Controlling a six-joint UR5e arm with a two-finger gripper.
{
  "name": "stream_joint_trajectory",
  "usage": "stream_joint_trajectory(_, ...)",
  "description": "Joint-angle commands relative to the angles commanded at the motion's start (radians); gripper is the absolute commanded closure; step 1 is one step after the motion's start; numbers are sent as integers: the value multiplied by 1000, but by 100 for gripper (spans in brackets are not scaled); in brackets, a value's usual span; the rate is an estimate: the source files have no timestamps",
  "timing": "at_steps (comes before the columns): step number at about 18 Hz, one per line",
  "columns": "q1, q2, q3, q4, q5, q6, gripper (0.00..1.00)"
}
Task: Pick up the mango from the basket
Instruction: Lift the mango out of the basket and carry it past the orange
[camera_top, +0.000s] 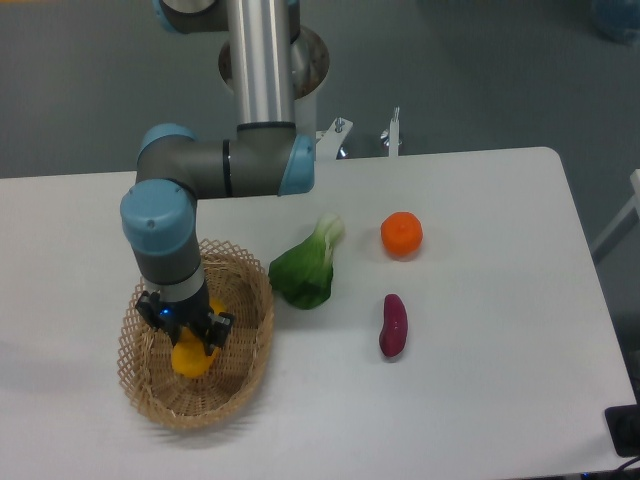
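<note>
The mango (192, 358) is yellow-orange and lies inside the tan wicker basket (252, 340) at the front left of the table. Only part of it shows; the rest is hidden under the gripper. My gripper (186, 335) points straight down into the basket, with its dark fingers on either side of the mango. I cannot tell whether the fingers press on the fruit or stand just apart from it.
A green leafy vegetable (306, 268) lies just right of the basket. A round orange fruit (401, 234) and a dark purple oblong vegetable (393, 325) lie further right. The arm's base column (262, 60) stands at the back edge.
</note>
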Motion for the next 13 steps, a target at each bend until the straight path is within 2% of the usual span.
stream_joint_trajectory(3, 121, 66, 15, -38, -2, 96, 60)
stream_joint_trajectory(5, 244, 106, 26, -116, -2, 214, 59)
stream_joint_trajectory(8, 400, 143, 48, -195, -3, 368, 59)
stream_joint_trajectory(11, 544, 155, 60, -259, -9, 518, 59)
stream_joint_trajectory(13, 633, 155, 60, -273, -9, 610, 59)
